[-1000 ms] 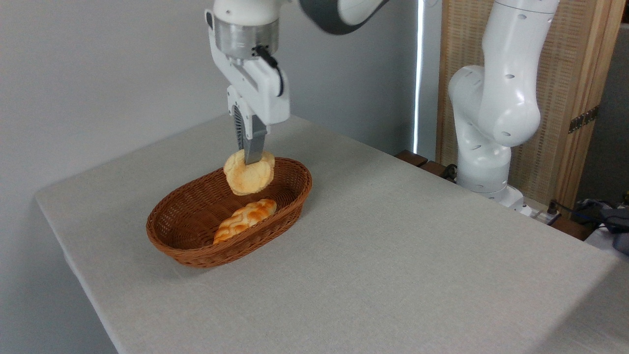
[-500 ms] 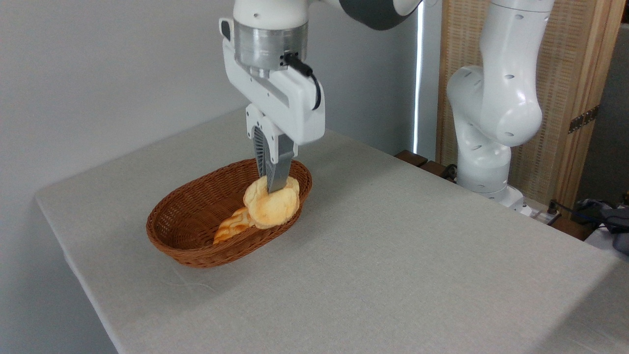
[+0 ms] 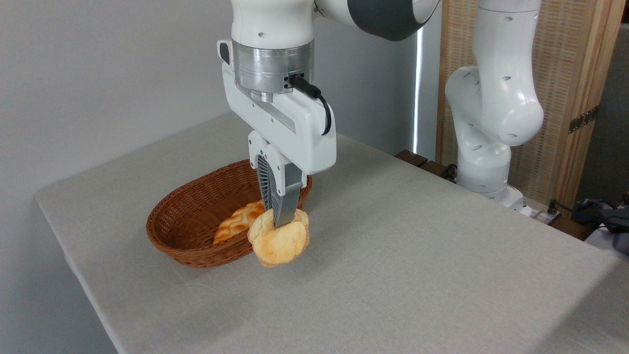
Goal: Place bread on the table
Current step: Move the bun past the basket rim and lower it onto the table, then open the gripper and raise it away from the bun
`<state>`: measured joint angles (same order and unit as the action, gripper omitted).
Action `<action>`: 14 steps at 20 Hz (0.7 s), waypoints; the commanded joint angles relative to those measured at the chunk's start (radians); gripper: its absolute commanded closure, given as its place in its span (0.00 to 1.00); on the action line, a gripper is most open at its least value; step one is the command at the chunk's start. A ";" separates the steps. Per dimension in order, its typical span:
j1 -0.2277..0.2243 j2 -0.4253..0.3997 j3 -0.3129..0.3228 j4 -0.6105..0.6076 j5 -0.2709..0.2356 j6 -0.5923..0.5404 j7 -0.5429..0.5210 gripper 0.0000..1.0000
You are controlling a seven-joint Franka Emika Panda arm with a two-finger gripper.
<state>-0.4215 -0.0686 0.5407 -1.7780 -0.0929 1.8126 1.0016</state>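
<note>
The bread, a round golden-tan bun with lumpy edges, hangs on edge in front of the right rim of the wicker basket, above the grey-beige table. My gripper points straight down and is shut on the bun's upper edge. The bun's lower edge is clear of the cloth.
A longer braided orange-glazed loaf lies inside the basket, partly hidden by the bun. The arm's white base stands at the table's far right edge. Cables and dark objects lie beyond it. The table's left edge is close to the basket.
My gripper has carried the bun from above the basket toward the front right, past the basket rim, to above the table cloth.
</note>
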 commanded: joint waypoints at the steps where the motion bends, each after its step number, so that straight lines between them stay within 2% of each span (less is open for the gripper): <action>1: 0.018 0.023 0.008 0.045 -0.010 -0.013 0.017 0.38; 5: 0.018 0.021 0.007 0.045 -0.014 -0.013 0.017 0.32; 14: 0.017 0.019 0.001 0.045 -0.031 -0.013 0.014 0.30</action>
<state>-0.4070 -0.0569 0.5368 -1.7523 -0.0980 1.8126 1.0016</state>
